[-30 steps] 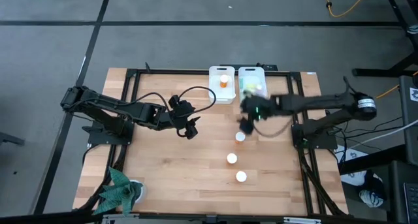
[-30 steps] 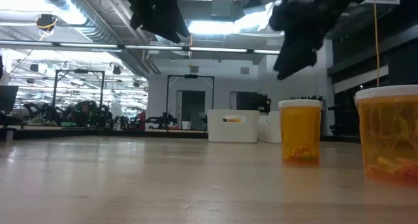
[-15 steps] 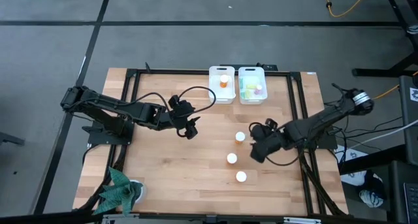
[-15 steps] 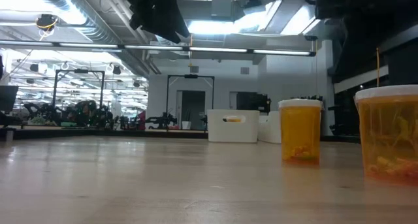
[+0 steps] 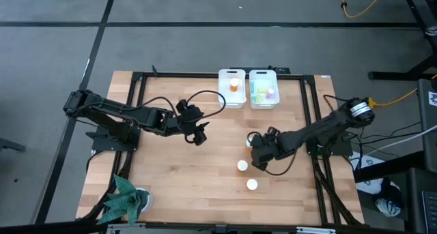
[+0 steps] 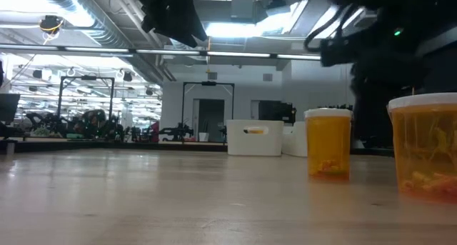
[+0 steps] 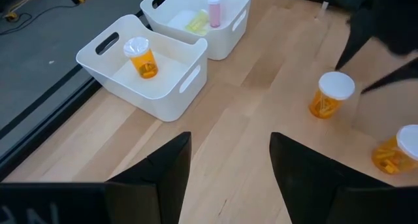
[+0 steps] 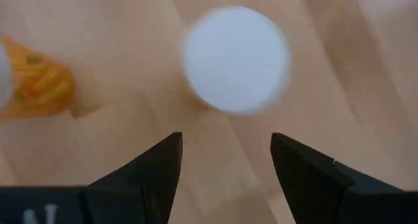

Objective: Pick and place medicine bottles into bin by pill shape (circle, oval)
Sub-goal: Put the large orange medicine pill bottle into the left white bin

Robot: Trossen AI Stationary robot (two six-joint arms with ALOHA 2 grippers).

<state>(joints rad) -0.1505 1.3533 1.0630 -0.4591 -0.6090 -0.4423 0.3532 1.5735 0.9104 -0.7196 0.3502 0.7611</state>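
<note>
Currently the right gripper [image 5: 257, 154] is held low over the table [image 5: 171, 172], fingers spread wide and holding nothing, just beside an orange bottle with a white cap [image 5: 250, 143]. In the right wrist view a white cap [image 8: 236, 58] is seen between and just ahead of the open fingers [image 8: 147, 178]. Two more orange bottles [image 5: 242, 166] [image 5: 252, 185] stand nearer the table's front edge. One orange bottle [image 7: 141, 56] is kept in the left white bin [image 7: 104, 61]; a pink bottle [image 7: 213, 8] and a yellowish one are seen in the right bin [image 7: 230, 28]. The left gripper [image 5: 199, 135] is held open and empty over the table's left-centre, well apart from the bottles.
</note>
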